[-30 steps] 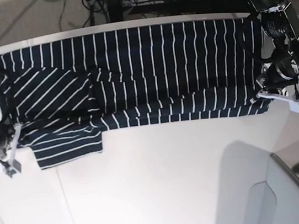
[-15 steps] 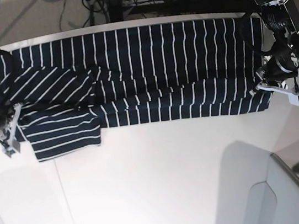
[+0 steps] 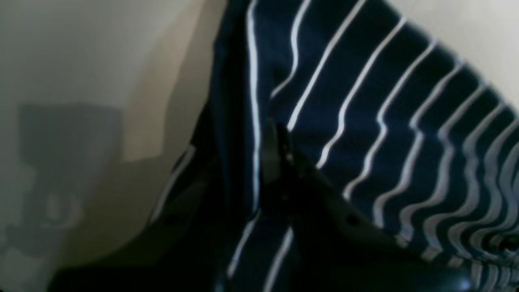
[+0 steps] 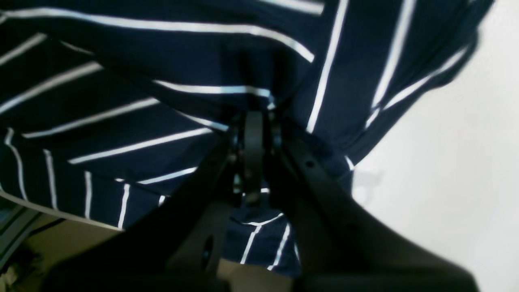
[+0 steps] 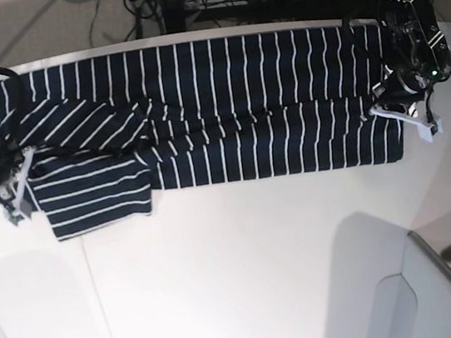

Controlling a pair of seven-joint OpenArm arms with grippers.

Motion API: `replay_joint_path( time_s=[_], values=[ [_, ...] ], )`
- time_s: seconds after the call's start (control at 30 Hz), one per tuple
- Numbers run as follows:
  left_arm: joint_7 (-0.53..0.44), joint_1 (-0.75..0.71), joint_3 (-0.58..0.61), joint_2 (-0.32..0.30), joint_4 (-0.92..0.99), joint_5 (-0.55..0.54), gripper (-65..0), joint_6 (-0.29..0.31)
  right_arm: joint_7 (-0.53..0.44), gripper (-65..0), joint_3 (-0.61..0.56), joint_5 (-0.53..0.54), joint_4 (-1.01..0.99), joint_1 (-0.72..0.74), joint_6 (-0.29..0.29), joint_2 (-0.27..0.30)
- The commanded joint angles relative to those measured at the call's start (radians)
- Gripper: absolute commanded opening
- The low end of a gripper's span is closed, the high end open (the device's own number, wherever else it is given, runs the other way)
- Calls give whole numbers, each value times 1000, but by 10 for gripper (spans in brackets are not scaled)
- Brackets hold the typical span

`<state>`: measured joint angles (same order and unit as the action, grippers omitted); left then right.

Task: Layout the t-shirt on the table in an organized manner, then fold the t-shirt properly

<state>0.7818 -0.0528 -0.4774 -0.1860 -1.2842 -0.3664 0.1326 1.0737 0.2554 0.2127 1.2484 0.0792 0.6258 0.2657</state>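
Striped t-shirt (image 5: 226,110) lies stretched along the far edge of the white table (image 5: 249,275), long axis from 9 to 3 o'clock, sleeves at 9. Left gripper (image 5: 392,108) and right gripper (image 5: 18,177) each have jaws clamped on its fabric. Uneven pulling could drag the far hem off the table or skew the fold.
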Motion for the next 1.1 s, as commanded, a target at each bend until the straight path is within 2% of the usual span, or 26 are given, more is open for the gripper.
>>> replay_joint_path(
  time_s=[0.0, 0.07, 0.13, 0.33, 0.4, 0.47, 0.5, 0.6, 0.7, 0.8, 0.83, 0.9, 1.07],
  values=[
    [-35, 14, 16, -14, -8, -4, -650, 3, -3, -641, 5, -2, 11, 18, -2, 19],
    [-57, 11, 42, -14, -5, -1, -650, 3, -3, -638, 6, -2, 11, 18, -4, 19],
    [-60, 11, 55, -14, -5, -1, -650, 3, -3, -591, 6, -2, 18, 18, -4, 19],
    [-60, 18, 53, -14, -8, -1, -650, 3, 3, -294, 8, 0, 41, 18, -4, 19],
    [-58, 20, 52, -19, -8, -1, -650, 3, 10, -230, 9, 0, 81, 15, -5, 19],
    [-55, 17, 47, -20, -8, -1, -650, 2, 47, -195, 61, 0, 143, 4, -7, 7],
    [-55, 14, 45, -20, -10, -1, -650, 0, 67, -186, 104, -2, 187, 1, -7, -21],
    [-54, 11, 45, -20, -13, -1, -648, 0, 116, -182, 155, -5, 305, -2, -7, -49],
    [-55, 11, 44, -20, -10, -1, -449, 0, 84, -182, 109, -5, 304, 31, -7, -50],
    [-57, 17, 36, -37, -7, -1, -270, 0, -57, -182, 61, -5, 144, 115, -7, -42],
    [-57, 20, 15, -37, -5, -3, -229, 0, -103, -182, 54, -5, 61, 156, -7, -39],
    [-57, 21, -67, -37, -5, -4, -178, 0, -178, -185, 49, -5, -137, 242, -7, -18],
    [-52, 9, -283, -48, -13, -3, -178, 3, -367, -185, 48, -5, -454, 380, -7, 13]
  ],
)
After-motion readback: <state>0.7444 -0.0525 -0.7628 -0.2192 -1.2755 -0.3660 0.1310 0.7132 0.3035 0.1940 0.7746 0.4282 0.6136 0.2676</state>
